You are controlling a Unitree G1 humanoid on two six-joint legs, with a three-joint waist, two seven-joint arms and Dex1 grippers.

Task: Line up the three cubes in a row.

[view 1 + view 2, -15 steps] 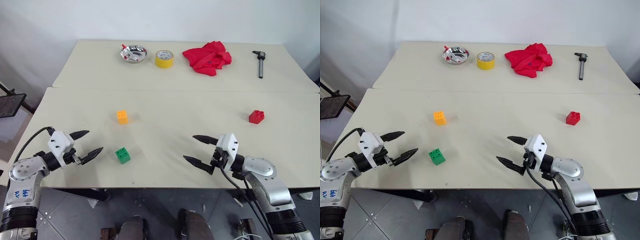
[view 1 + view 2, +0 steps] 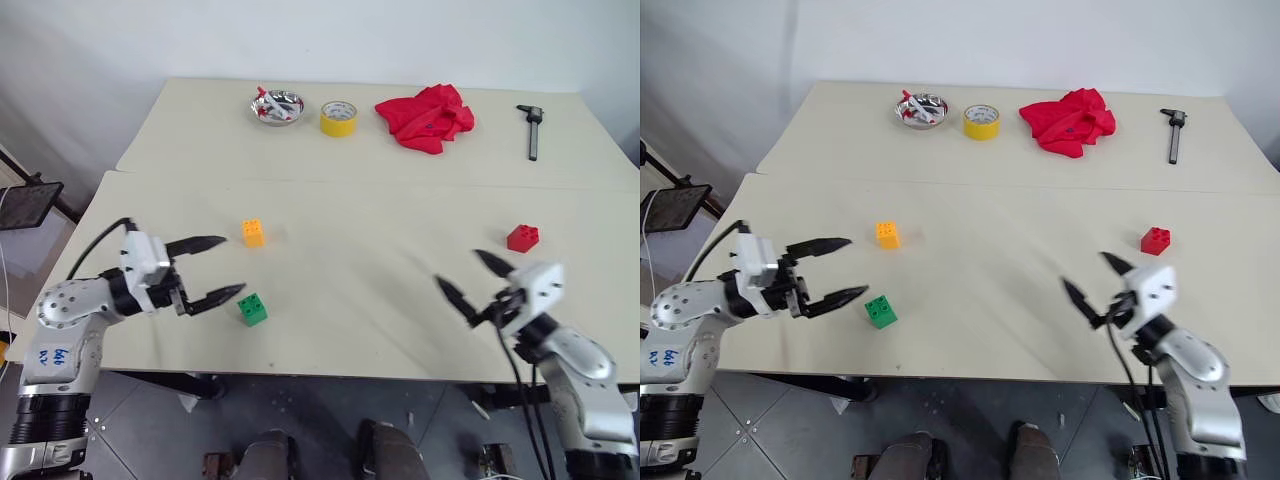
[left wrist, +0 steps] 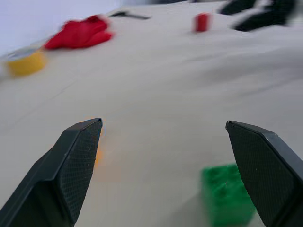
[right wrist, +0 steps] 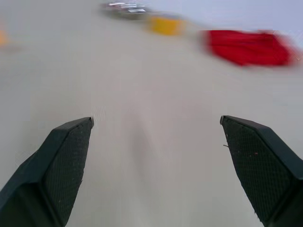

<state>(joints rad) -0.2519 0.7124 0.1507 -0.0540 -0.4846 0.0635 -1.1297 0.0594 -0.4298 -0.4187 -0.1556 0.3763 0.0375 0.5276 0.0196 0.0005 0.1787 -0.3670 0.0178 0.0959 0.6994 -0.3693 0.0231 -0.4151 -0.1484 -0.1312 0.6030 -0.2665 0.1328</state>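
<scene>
Green cube [image 2: 252, 309]: on the counter [image 2: 350, 290], near edge, just right of the left gripper [image 2: 218, 270] — the nearer arm, jaws spread wide, empty.
Orange cube [image 2: 253, 232]: a little farther back.
Red cube [image 2: 522, 237]: far right, just behind the right gripper [image 2: 470, 277] — jaws spread, empty.
Change: both grippers have swung since before, the right one out toward red.
</scene>
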